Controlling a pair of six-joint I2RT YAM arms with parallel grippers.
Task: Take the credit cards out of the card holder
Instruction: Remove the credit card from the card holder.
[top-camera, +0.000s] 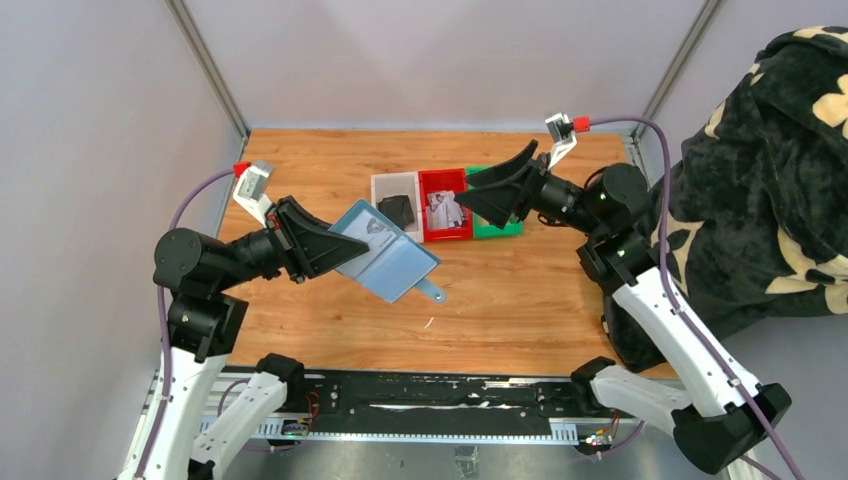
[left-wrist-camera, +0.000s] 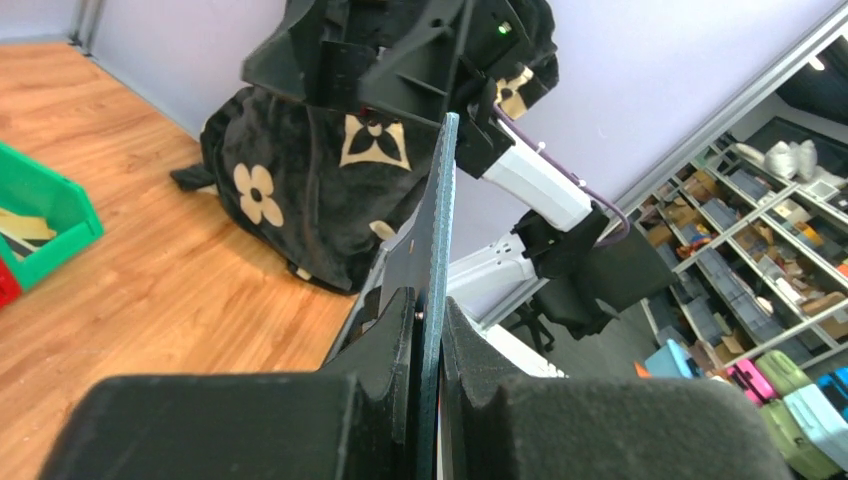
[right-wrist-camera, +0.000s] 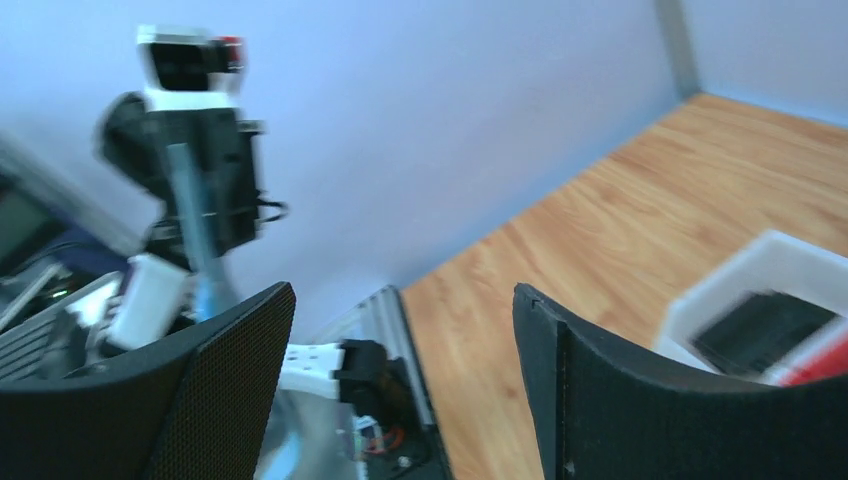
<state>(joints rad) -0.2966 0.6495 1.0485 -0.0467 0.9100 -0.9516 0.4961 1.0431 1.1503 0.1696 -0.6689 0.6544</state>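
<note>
The card holder (top-camera: 392, 262) is open and held up off the worktop (top-camera: 520, 290). My left fingers (left-wrist-camera: 385, 360) are clamped tight on its left edge. Seen from above, its long axis runs from back-left to front-right, with the little tab (top-camera: 433, 292) hanging at the near-right corner. What looks like one pale credit card (top-camera: 377, 227) is showing in the half nearest those fingers. My right fingers (right-wrist-camera: 600, 390) are spread apart with nothing in them, off to the holder's right and further back over the bins, so I'd say that's the arm to do the pulling. The white bin (top-camera: 381, 186) has a black wallet (top-camera: 398, 208), the red bin (top-camera: 440, 178) has pale printed pieces (top-camera: 444, 210), and the green bin (top-camera: 500, 230) is mostly hidden.
</note>
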